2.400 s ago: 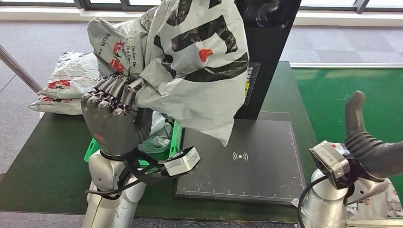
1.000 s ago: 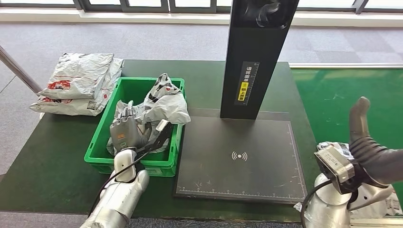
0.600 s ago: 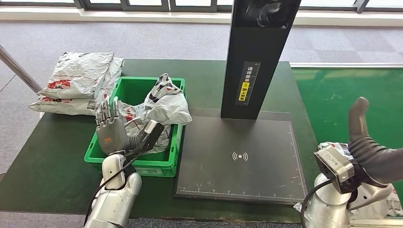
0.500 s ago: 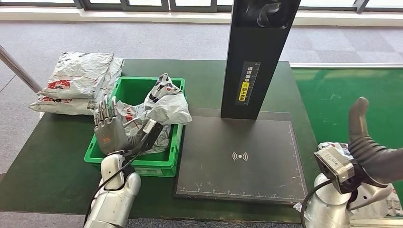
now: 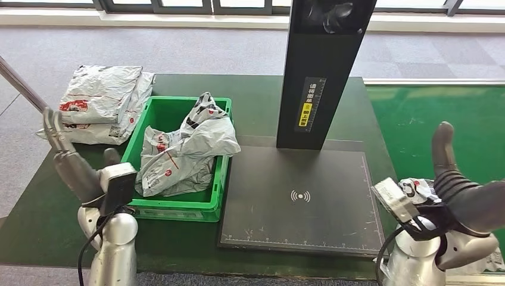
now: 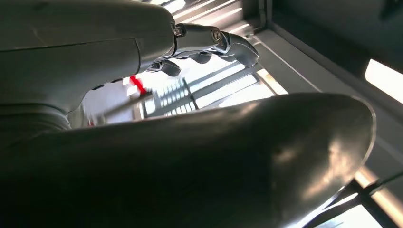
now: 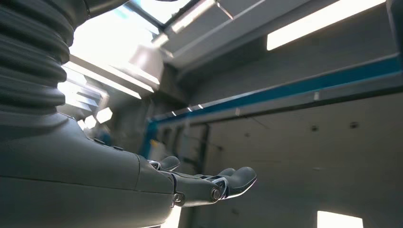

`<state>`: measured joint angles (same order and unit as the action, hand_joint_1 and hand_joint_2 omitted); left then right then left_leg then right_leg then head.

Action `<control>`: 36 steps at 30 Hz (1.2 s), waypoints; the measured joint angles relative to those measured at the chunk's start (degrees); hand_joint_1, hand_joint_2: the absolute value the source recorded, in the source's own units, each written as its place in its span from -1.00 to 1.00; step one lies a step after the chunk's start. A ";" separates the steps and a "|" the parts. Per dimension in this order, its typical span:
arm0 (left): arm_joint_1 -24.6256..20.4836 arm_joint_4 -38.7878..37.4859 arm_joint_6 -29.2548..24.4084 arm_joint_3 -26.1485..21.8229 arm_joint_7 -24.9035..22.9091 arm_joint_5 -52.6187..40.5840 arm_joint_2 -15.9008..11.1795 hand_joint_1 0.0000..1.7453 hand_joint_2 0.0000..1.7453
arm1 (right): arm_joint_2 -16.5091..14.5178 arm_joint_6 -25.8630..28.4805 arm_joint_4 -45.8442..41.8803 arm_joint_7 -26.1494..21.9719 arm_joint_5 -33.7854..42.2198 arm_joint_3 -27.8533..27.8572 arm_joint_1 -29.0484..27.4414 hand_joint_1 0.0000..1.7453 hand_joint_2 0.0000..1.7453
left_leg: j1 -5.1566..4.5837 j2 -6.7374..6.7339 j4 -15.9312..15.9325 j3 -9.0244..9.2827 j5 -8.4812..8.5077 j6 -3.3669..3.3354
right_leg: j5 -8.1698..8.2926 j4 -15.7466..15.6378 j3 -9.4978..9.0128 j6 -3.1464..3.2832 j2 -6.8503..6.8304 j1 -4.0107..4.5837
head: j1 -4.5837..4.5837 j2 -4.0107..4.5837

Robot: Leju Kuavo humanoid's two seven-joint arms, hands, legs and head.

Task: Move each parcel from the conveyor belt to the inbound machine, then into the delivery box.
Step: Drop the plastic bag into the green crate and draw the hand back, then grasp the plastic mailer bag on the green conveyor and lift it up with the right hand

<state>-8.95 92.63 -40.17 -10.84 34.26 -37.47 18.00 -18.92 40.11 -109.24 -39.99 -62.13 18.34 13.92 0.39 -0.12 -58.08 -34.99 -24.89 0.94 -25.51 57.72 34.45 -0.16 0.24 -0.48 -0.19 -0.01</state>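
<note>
The left robot hand (image 5: 68,161) is raised beside the green box (image 5: 178,205) at the bench's (image 5: 53,202) left edge, fingers stretched apart and holding nothing. The grey parcel (image 5: 184,152) lies crumpled inside the box, just left of the black scanner pad (image 5: 304,202), with more parcels (image 5: 98,101) stacked at the bench's far left corner. The right robot hand (image 5: 458,179) is up by the near right corner, spread wide and empty.
</note>
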 joint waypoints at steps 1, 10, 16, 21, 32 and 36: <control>0.60 0.73 0.14 1.18 2.87 7.89 -0.06 -1.00 0.50 | -0.01 0.00 -0.26 0.01 -2.94 1.56 0.15 -1.00 1.00 | 0.01 0.04 0.00 -0.02 0.00 -0.01 | -0.03 0.00 -0.03 -0.01 -0.05 0.01 | -0.01 0.00; 7.20 10.08 12.55 15.16 6.00 33.84 -1.74 -1.00 1.00 | -0.09 -0.15 4.72 0.95 -13.92 17.46 4.55 -1.00 1.00 | -0.02 0.22 -0.07 -0.11 -0.04 -0.09 | -0.01 -0.03 -0.09 -0.17 -0.17 -0.08 | -0.03 0.01; 9.40 13.76 39.55 15.83 6.01 42.11 -1.30 -1.00 1.00 | 5.02 -0.27 11.45 31.04 -26.08 18.41 1.55 -1.00 1.00 | -0.04 0.43 -0.04 -0.28 -0.05 -0.18 | -0.10 -0.02 -0.18 -0.23 -0.39 -0.05 | -0.01 0.01; 9.87 14.79 51.93 14.28 5.99 44.79 -1.02 -1.00 1.00 | 21.44 -0.30 27.55 80.28 -27.14 2.32 0.17 -1.00 1.00 | -0.20 0.60 -0.06 -0.27 -0.16 -0.30 | -0.15 -0.03 -0.22 -0.38 -0.53 -0.21 | -0.09 0.01; 9.99 14.70 54.07 13.33 5.95 44.64 -0.90 -1.00 1.00 | 28.99 -0.21 43.69 79.27 -27.09 -10.10 -0.29 -1.00 1.00 | -0.16 0.60 -0.03 -0.16 -0.06 -0.38 | -0.19 -0.03 -0.20 -0.36 -0.64 -0.18 | -0.05 0.01; 10.00 14.35 54.59 13.02 5.95 44.60 -0.88 -1.00 1.00 | 29.28 -0.15 46.54 77.84 -26.95 -10.37 0.34 -1.00 1.00 | -0.17 0.57 -0.03 -0.17 -0.08 -0.40 | -0.20 -0.03 -0.19 -0.38 -0.61 -0.20 | -0.07 0.01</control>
<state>1.04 106.98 14.42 2.18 40.21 7.13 17.12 10.37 39.95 -62.70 37.86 -89.08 7.97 14.26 0.23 0.45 -58.11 -35.16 -24.97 0.54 -25.71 57.69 34.25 -0.54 -0.38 -0.68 -0.25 0.00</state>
